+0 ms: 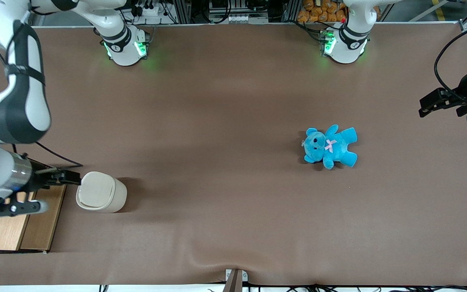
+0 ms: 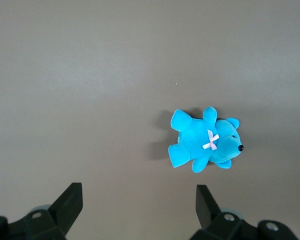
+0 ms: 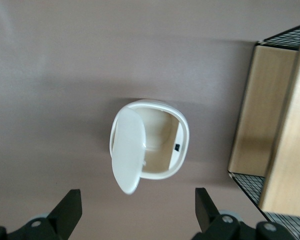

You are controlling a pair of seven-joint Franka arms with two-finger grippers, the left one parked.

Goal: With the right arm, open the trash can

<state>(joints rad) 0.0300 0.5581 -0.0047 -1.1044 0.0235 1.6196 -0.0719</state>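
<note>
The trash can (image 1: 103, 198) is a small cream-white tub on the brown table, toward the working arm's end. In the right wrist view its paler lid (image 3: 128, 151) stands swung up on one side. The mouth is uncovered and the hollow cream inside (image 3: 164, 145) shows. My right arm (image 1: 12, 101) reaches in over that end of the table. Its gripper (image 1: 70, 177) is well above the can's rim, over the edge of the wooden box. In the right wrist view the gripper (image 3: 137, 210) is open and empty, with its black fingers (image 3: 70, 207) spread wide and clear of the lid.
A wooden box with wire mesh (image 1: 14, 227) stands right beside the can, under my wrist, and shows in the right wrist view (image 3: 270, 125). A blue teddy (image 1: 330, 147) lies toward the parked arm's end and shows in the left wrist view (image 2: 205, 142).
</note>
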